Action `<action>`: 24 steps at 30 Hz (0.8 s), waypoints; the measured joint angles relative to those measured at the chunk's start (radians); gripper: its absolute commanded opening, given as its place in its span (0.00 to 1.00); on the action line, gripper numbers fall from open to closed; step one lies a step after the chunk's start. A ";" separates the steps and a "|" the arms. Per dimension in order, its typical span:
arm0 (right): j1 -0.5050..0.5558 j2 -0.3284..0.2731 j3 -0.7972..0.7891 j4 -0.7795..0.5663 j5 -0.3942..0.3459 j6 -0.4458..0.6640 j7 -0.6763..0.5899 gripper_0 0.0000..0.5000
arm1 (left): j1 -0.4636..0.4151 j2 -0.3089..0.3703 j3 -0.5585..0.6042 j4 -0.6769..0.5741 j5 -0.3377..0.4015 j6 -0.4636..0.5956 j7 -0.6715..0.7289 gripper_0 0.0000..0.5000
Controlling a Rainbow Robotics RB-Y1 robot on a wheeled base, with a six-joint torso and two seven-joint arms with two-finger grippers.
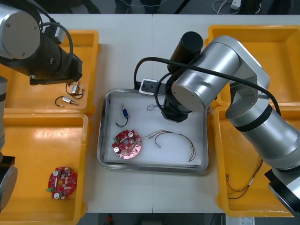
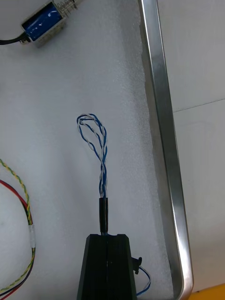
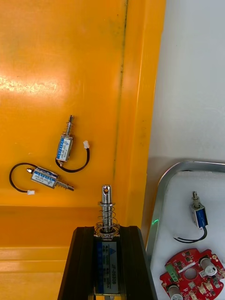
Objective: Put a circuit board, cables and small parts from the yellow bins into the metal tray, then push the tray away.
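My right gripper is low over the metal tray, near its far right side, shut on the black sleeve of a twisted blue and white cable whose loop lies on the white floor. The tray also holds a round red circuit board, a small metal part with a black lead, and a red and yellow cable. Over the far left yellow bin, my left gripper is shut on a small metal part; its spring and pin stick out past the fingertips.
Two more small metal parts lie in the far left bin. The near left bin holds another circuit board. Red and yellow cables lie in the near right bin. My right wrist camera is over the tray's far rim.
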 measured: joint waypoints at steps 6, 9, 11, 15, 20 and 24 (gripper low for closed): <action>0.002 0.000 0.025 0.063 0.023 -0.041 0.006 0.00 | 0.000 0.000 0.000 0.000 0.003 0.000 0.000 0.01; 0.005 -0.001 0.025 0.083 0.023 -0.051 0.026 0.00 | 0.000 0.000 0.000 0.000 0.004 0.000 0.000 0.01; 0.010 -0.003 0.025 0.090 0.023 -0.063 0.027 0.00 | 0.000 0.000 0.000 0.000 0.004 0.000 0.000 0.01; 0.020 -0.011 0.025 0.091 0.021 -0.074 0.027 0.00 | 0.000 0.000 0.000 0.000 0.006 0.000 0.000 0.01; 0.023 -0.018 0.025 0.092 0.019 -0.074 0.027 0.75 | 0.000 0.000 0.000 0.000 0.006 0.000 0.000 0.01; 0.024 -0.022 0.025 0.092 0.016 -0.074 0.027 1.00 | 0.000 0.000 0.000 0.000 0.006 0.000 0.000 0.01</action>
